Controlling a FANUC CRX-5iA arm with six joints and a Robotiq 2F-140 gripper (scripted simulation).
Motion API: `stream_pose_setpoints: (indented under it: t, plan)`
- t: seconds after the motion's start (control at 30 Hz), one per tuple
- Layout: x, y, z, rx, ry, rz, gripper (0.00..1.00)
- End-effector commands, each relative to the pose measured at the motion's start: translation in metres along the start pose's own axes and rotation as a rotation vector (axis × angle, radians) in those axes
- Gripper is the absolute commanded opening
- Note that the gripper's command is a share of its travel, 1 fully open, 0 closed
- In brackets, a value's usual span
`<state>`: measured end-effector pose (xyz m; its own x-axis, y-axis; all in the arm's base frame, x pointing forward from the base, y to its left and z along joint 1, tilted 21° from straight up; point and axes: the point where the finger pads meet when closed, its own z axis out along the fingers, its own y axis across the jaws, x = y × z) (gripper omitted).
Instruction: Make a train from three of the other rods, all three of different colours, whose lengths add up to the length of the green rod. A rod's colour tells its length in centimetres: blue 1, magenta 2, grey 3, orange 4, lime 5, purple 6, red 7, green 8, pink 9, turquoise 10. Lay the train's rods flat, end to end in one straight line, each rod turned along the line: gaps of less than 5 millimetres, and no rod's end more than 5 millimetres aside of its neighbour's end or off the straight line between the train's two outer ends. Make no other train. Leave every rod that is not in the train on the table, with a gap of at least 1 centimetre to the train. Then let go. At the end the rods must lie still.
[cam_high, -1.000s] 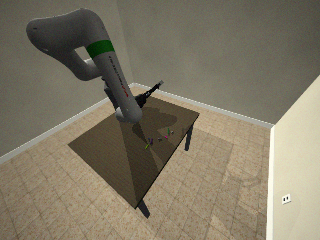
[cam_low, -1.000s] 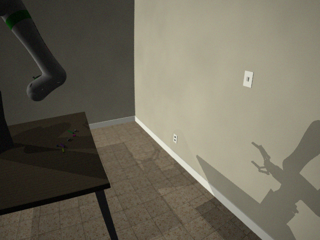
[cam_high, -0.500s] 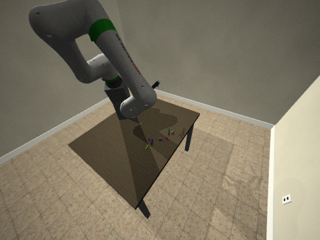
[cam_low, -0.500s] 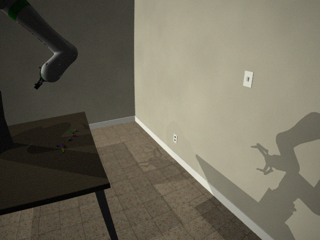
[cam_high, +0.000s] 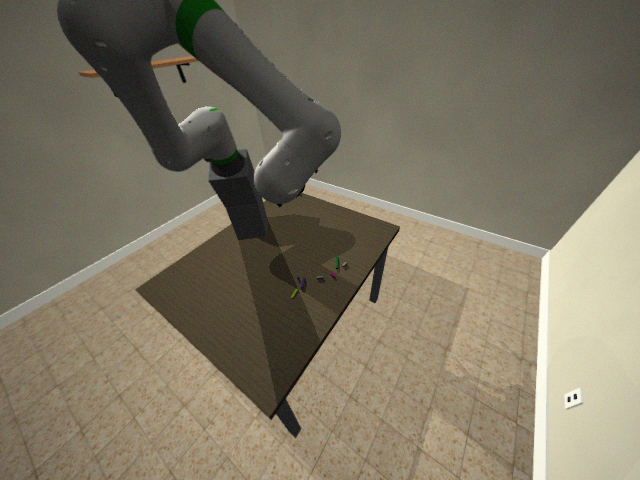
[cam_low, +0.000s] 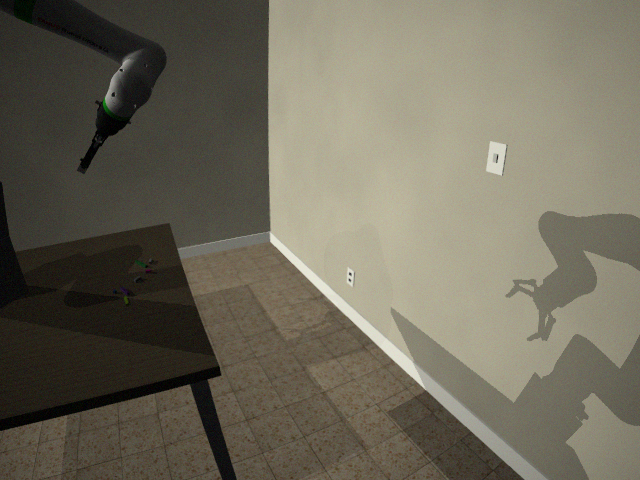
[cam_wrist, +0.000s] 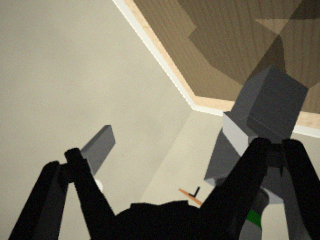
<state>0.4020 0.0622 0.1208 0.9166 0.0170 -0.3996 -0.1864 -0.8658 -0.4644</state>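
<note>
A green rod (cam_high: 337, 262) (cam_low: 141, 264) lies near the table's edge, with a grey rod (cam_high: 344, 264) (cam_low: 151, 260) close beside it. A magenta rod (cam_high: 332, 274) (cam_low: 148, 271) and another grey rod (cam_high: 320, 277) (cam_low: 138, 279) lie apart from each other. A purple rod (cam_high: 303, 282) (cam_low: 125, 291) lies beside a small blue rod (cam_high: 298, 278) (cam_low: 114, 292), with a lime rod (cam_high: 294, 293) (cam_low: 126, 299) near the purple rod's end. They form no straight line. My gripper (cam_low: 81, 169) (cam_wrist: 166, 128) is open and empty, high above the table; the arm mostly hides it in the top view.
The wooden table (cam_high: 206, 304) (cam_low: 77, 356) carries all the rods; its edge runs close to the green, magenta and grey ones. The arm's dark grey pedestal (cam_high: 242, 206) (cam_wrist: 277, 102) stands on the table, and shows behind the right finger in the wrist view. Shadows cross the table.
</note>
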Motion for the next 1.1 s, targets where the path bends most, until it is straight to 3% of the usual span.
stream_pose_setpoints:
  t: [0.0,0.47,0.53,0.57,0.7,1.07]
  plan:
    - [0.009,0.004,-0.032,-0.153,0.065,-0.022,1.0]
    - [0.028,-0.021,-0.15,-0.457,0.325,-0.079,1.0]
    - [0.028,-0.021,-0.15,-0.457,0.325,-0.079,1.0]
    - [0.028,-0.029,-0.172,-0.498,0.376,-0.087,1.0]
    - [0.044,-0.003,-0.201,-0.58,0.446,-0.037,1.0]
    - [0.075,0.069,-0.241,-0.731,0.535,0.069,1.0]
